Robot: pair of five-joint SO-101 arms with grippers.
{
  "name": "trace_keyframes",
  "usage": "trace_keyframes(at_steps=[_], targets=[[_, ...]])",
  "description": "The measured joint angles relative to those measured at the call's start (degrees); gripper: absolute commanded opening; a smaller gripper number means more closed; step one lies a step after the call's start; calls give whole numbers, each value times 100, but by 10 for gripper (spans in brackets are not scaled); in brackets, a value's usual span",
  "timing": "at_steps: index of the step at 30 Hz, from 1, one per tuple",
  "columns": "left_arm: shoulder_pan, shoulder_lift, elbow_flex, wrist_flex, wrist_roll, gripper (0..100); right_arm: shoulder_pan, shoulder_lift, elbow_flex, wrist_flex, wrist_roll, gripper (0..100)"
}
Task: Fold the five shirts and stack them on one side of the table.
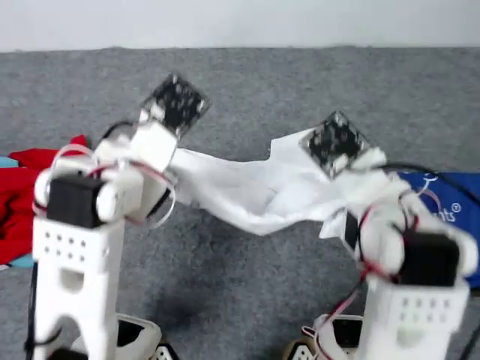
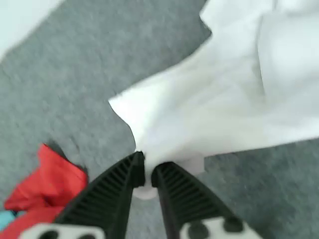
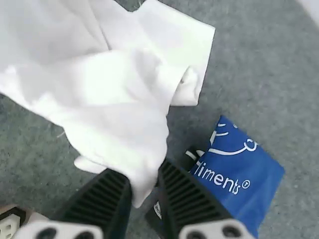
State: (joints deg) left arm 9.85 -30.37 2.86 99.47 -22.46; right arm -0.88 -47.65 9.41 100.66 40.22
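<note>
Black ribbed fingers of the left gripper (image 2: 147, 167) are seen closest in the left wrist view, pinched together on an edge of the white shirt (image 2: 214, 109). The right gripper (image 3: 144, 181) is likewise clenched, with a fold of the same shirt caught between its fingers.

From the high view, the white shirt (image 1: 247, 191) is shown stretched between the left arm (image 1: 82, 202) and the right arm (image 1: 405, 247), sagging in the middle. It appears to be lifted off the grey table (image 1: 262, 97), though this cannot be judged with certainty. The cloth is bunched and creased near the right arm, and one loose corner is spread flat in the right wrist view.

A red shirt (image 1: 19, 195) is crumpled at the table's left edge, just beside the left arm, with a strip of teal cloth (image 1: 7, 161) showing beneath it. A blue bag (image 1: 450, 202) with white print is laid on the right side, close to the right gripper and apart from the white shirt.
</note>
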Motion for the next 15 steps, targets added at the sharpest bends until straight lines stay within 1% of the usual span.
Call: trace_keyframes(at_steps=[2,5,7,10,13,15], targets=[[9,-281,527,0,-97,13,-26,-273,185,0,0,10],[9,-387,1248,0,-290,13,-26,-202,501,0,0,10],[9,-387,1609,0,-422,13,-211,-141,738,0,0,10],[9,-387,1934,0,-571,13,-510,-123,976,0,9,10],[9,-387,2075,0,-870,13,-598,-123,1160,0,-18,10],[9,-387,2136,0,-923,13,-624,-123,1327,0,-53,10]])
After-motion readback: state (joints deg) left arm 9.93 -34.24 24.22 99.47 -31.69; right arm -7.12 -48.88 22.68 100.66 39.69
